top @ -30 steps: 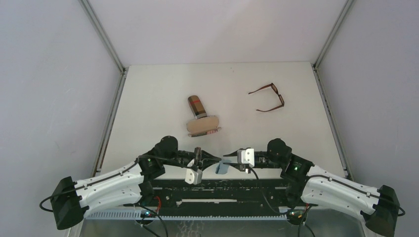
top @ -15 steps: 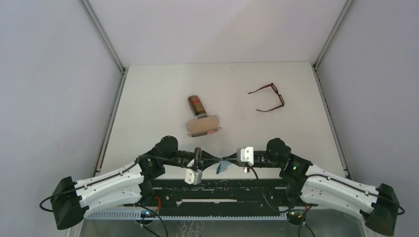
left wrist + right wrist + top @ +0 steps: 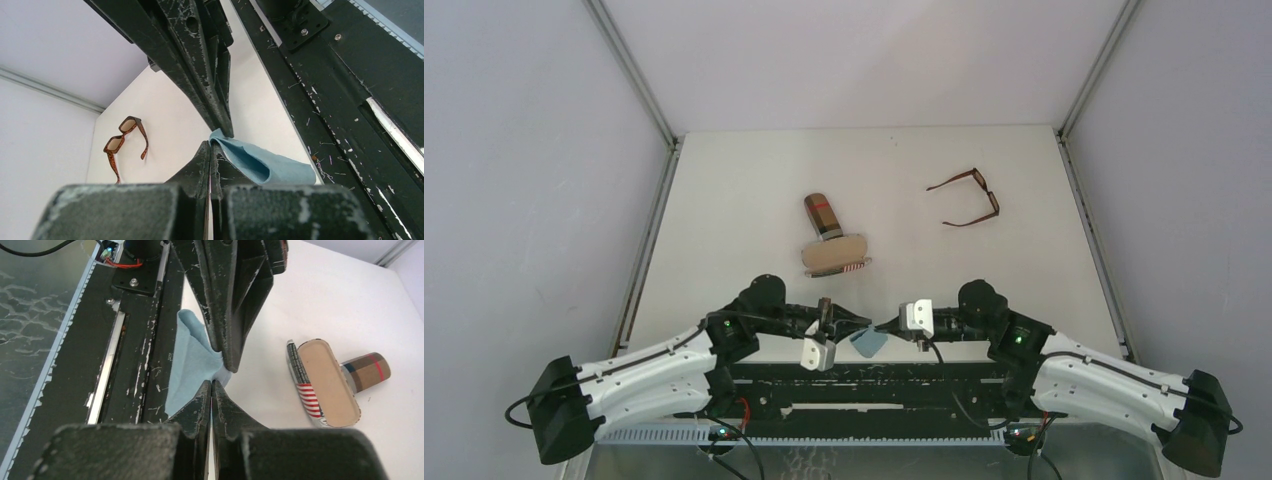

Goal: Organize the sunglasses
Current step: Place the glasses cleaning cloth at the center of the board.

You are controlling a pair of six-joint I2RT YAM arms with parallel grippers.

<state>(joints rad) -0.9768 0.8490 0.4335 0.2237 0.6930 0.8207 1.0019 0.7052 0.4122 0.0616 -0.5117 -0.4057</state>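
Looks down on a white counter [image 3: 724, 190] between pale grey walls [image 3: 524, 200]. Places the dark brown sunglasses [image 3: 969, 197] toward the far right of it, lying alone with both thin temple arms unfolded, well apart from everything else. Sets an open flag-print case [image 3: 835, 256] near the middle, with tan lining upward and a striped rim on the near side. Adds a brown plaid case [image 3: 822, 214] just behind, touching the far edge of the open one. Shows the left pincer [image 3: 209, 146] and the right pincer [image 3: 212, 384] nose to nose at the near edge of the counter, above a scuffed black base rail [image 3: 864, 378]. Finds the left one clenched, fingers pressed flat together, and the right one clenched likewise, tip to tip with its partner. Pinches a raised corner of a light blue cloth [image 3: 191, 365] at the meeting point of those tips, apparently gripped from both sides, with the rest hanging free over the near part of the counter. Leaves the sunglasses untouched, far from both pincers.
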